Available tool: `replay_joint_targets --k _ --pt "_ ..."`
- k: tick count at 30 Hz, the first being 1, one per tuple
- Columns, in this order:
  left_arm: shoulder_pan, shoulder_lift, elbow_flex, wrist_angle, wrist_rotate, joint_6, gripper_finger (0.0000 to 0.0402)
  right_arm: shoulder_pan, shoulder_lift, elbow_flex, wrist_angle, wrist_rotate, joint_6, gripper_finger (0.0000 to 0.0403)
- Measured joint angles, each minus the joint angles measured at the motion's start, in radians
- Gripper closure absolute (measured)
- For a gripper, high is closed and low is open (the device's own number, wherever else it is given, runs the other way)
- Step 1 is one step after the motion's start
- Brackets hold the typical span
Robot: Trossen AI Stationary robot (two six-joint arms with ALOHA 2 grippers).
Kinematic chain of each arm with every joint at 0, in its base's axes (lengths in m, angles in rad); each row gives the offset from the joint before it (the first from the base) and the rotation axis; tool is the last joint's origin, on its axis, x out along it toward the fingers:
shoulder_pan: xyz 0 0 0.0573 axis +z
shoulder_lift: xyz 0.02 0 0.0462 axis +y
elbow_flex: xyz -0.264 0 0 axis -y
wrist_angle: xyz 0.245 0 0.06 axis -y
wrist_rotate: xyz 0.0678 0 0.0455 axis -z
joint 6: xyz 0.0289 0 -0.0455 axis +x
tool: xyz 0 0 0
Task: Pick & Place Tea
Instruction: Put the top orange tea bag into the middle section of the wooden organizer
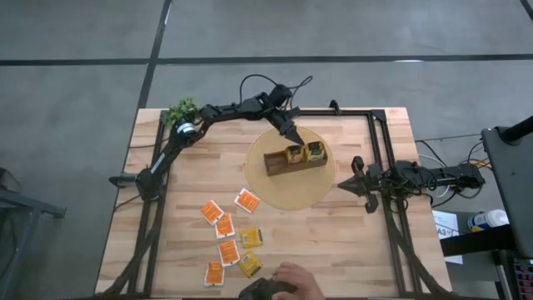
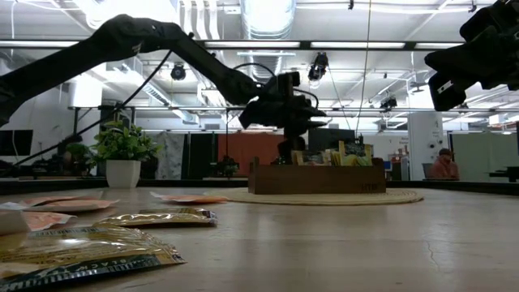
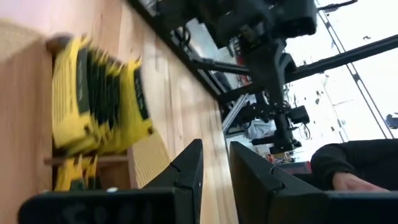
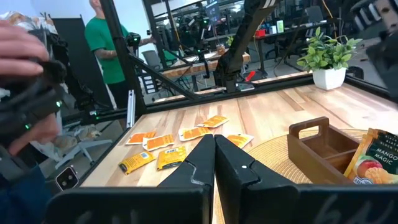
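Where legible, "MANGO" on boxed sachet (image 4: 375,163)

1. Pale wooden worktop (image 1: 333,242), plank-built, framed by black rails.
2. Round woven mat (image 1: 321,190) toward the far middle of the worktop.
3. Brown wooden box (image 1: 275,162) with three compartments, resting on the mat.
4. Small potted plant (image 1: 181,110) in a white pot at the far left corner.
5. Person in a green shirt (image 4: 107,37) standing beyond the worktop; another seated far back (image 2: 443,165).
6. Grey floor (image 1: 75,92) around, crossed by dark lines.
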Motion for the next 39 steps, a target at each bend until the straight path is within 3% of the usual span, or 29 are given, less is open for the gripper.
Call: replay_joint_targets --k 6,11,18,23,26,31,33,39 --pt "0.001 -0.001 0.100 -0.006 0.058 -0.029 0.0328 0.000 0.000 0.000 0.000 0.000 0.000 0.0394" --pt "-0.026 -0.001 0.224 -0.104 0.090 -0.014 0.0328 0.000 0.000 0.000 0.000 0.000 0.000 0.0394" --pt "-0.089 -0.025 0.415 -0.436 0.083 0.230 0.0328 0.000 0.000 0.000 0.000 0.000 0.000 0.0394" --pt "-0.128 -0.194 0.229 -0.472 -0.055 0.350 0.0328 0.000 0.000 0.000 -0.001 0.000 0.000 0.0394" --pt "-0.153 -0.311 0.086 -0.467 -0.190 0.416 0.0328 0.000 -0.001 0.000 0.000 -0.001 0.000 0.0394" --pt "-0.223 -0.512 -0.155 -0.453 -0.577 0.482 0.0328 0.000 0.000 0.000 0.000 0.000 0.000 0.0394" --pt "-0.253 -0.582 -0.240 -0.450 -0.676 0.498 0.0328 0.000 0.000 0.000 0.000 0.000 0.000 0.0394" --pt "-0.348 -0.732 -0.452 -0.433 -0.711 0.410 0.0328 0.000 0.000 0.000 0.000 0.000 0.000 0.0394"
